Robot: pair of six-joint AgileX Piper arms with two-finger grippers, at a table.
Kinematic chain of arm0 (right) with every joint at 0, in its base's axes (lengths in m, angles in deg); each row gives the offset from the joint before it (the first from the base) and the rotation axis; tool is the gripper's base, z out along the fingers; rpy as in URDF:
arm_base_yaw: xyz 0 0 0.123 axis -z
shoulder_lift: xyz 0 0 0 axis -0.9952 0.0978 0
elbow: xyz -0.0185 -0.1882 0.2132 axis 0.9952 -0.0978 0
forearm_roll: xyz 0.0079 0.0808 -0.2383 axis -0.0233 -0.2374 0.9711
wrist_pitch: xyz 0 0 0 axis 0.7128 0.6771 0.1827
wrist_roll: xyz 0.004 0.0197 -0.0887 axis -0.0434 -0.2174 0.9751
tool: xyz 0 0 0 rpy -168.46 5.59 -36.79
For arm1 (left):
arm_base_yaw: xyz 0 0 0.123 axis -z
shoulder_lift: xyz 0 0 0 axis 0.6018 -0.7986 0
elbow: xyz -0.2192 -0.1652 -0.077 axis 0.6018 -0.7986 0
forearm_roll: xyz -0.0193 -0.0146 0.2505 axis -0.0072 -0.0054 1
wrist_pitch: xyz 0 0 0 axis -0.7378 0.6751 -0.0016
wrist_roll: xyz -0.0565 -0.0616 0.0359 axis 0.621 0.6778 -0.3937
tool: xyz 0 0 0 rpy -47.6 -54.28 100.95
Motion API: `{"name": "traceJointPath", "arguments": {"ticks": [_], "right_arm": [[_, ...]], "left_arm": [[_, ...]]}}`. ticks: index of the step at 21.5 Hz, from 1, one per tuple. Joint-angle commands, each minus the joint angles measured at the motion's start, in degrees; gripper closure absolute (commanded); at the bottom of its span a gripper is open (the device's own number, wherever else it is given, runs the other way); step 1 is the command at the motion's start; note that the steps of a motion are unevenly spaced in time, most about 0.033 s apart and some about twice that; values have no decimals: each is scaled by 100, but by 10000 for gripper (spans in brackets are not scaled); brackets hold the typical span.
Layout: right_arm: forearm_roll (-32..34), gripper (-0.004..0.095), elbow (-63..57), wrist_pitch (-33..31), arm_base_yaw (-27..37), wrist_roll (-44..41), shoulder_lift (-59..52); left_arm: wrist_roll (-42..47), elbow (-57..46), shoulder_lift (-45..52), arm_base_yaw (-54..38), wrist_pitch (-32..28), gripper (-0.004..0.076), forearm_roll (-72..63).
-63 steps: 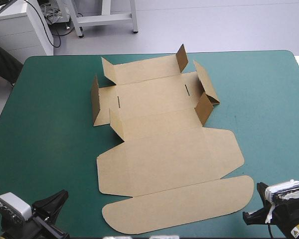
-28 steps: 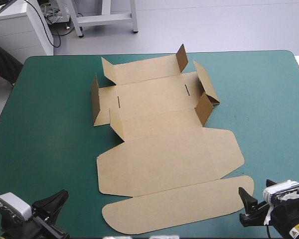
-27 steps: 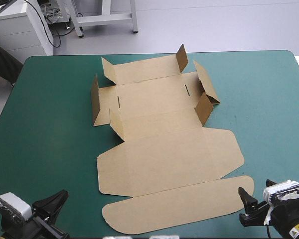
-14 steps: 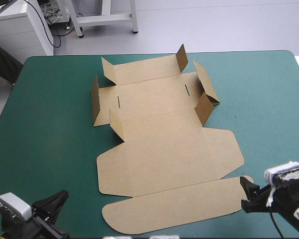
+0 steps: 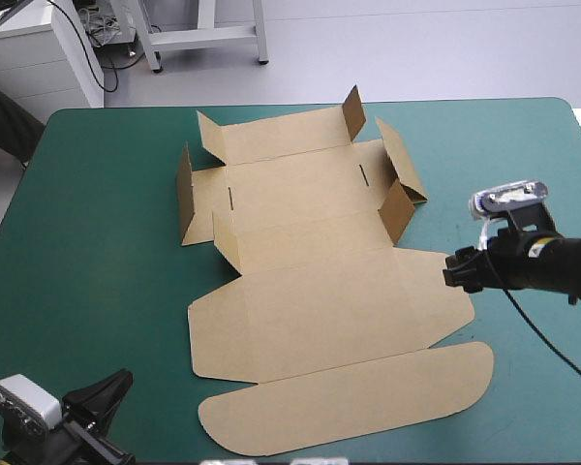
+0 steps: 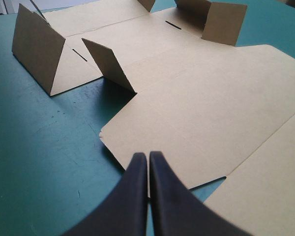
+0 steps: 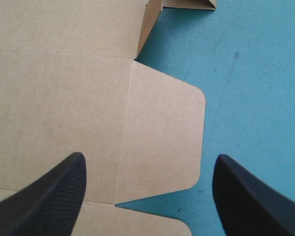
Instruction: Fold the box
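The brown box [image 5: 320, 291] lies as a cut sheet on the teal-green cover. Its wide lid panels are flat toward the near edge, and several small flaps stand raised around the far base panel [image 6: 137, 44]. My right gripper [image 5: 455, 269] hovers at the rounded side flap [image 7: 162, 132] on the sheet's right edge. It is open, its fingers [image 7: 49, 191] wide apart above that flap, holding nothing. My left gripper [image 6: 148, 156] is shut in a pointed arch and empty. It sits low by the table's near left corner [image 5: 116, 386], pointing at the sheet's near left corner.
Teal-green cover [image 5: 523, 165] shows to the right of the box and in a broad strip [image 5: 97, 271] on its left. The raised left flap [image 6: 37, 46] stands tallest ahead of my left gripper.
My right gripper has moved from the near right corner of the table, away and inward, to the box's right side flap. The left arm and the box have not moved.
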Motion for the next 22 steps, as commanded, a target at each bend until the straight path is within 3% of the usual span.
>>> {"name": "traceJointPath", "arguments": {"ticks": [1, 7, 13, 16, 22], "right_arm": [[-156, 258, 633, 229, -17, 125, 632], [-192, 261, 1660, -240, -17, 189, 1935], [-327, 261, 3592, -1283, -79, 398, 3749], [-293, 261, 4144, -1317, -284, 373, 4228], [427, 268, 4786, -1317, -783, 52, 5239]], "left_arm": [[20, 104, -92, 54, -440, 731, -109], [20, 104, -92, 54, -440, 731, -109], [20, 104, -92, 54, -440, 731, -109], [20, 104, -92, 54, -445, 731, -88], [20, 22, -92, 54, -667, 731, -65]]}}
